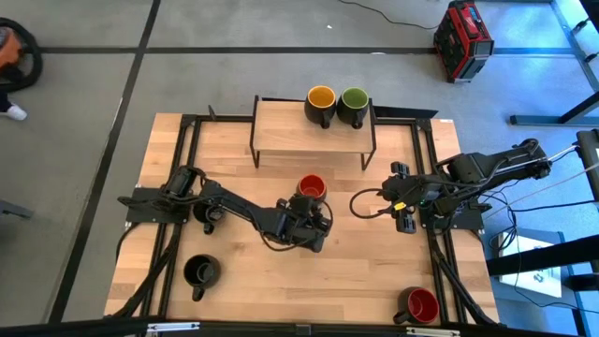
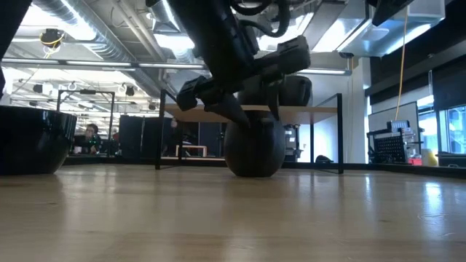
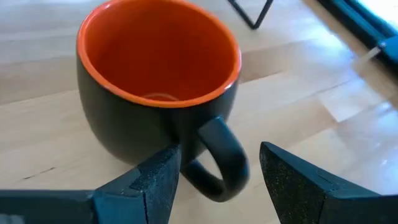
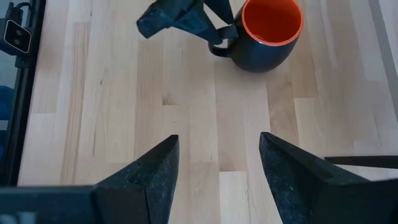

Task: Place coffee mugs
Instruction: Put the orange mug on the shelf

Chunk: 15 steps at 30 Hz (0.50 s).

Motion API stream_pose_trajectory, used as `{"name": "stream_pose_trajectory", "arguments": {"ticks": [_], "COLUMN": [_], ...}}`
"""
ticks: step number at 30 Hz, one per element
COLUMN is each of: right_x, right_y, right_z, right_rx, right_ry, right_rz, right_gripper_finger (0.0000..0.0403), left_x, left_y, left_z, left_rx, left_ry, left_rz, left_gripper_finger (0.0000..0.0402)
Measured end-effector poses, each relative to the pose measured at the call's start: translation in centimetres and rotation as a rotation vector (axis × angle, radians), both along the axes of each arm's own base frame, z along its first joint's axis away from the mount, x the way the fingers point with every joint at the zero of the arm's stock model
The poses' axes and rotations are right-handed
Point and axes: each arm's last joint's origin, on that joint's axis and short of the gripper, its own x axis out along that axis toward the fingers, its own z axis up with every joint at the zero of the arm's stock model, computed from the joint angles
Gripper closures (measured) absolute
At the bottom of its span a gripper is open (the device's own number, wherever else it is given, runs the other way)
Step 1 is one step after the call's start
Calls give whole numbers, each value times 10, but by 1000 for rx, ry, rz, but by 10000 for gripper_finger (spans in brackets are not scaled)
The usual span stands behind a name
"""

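Observation:
A black mug with a red-orange inside [image 1: 311, 189] stands upright on its base near the table's middle, also visible in the left wrist view [image 3: 155, 93] and the low view [image 2: 255, 151]. My left gripper [image 1: 313, 208] [image 3: 219, 152] is open, one finger on either side of the mug's handle [image 3: 219, 163]; I cannot tell whether either finger touches it. My right gripper [image 1: 399, 198] [image 4: 217, 140] is open over bare wood at the table's right. The yellow-orange mug [image 1: 321, 101] and the green mug [image 1: 354, 101] stand on a raised shelf.
The wooden shelf on black metal legs [image 1: 290, 129] stands at the table's far edge. A black mug [image 1: 201, 271] stands near left, and another dark mug [image 1: 208, 215] shows partly under the left arm. A red mug [image 1: 419, 304] is at the near right corner. Bare wood lies between the arms.

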Motion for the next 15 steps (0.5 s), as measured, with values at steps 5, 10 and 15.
{"name": "stream_pose_trajectory", "arguments": {"ticks": [5, 10, 15], "right_x": [0, 0, 0], "right_y": [0, 0, 0], "right_z": [0, 0, 0], "right_rx": [1, 2, 3], "right_ry": [1, 0, -4], "right_rz": [-1, -2, -2], "right_gripper_finger": [194, 194, 194], "left_x": [-8, -14, -14], "left_y": [5, 3, 1], "left_z": [-5, -7, 0], "left_rx": [-45, -35, -6], "left_ry": [75, 133, 115], "left_rz": [37, 36, 18], "left_gripper_finger": [186, 186, 186]}}
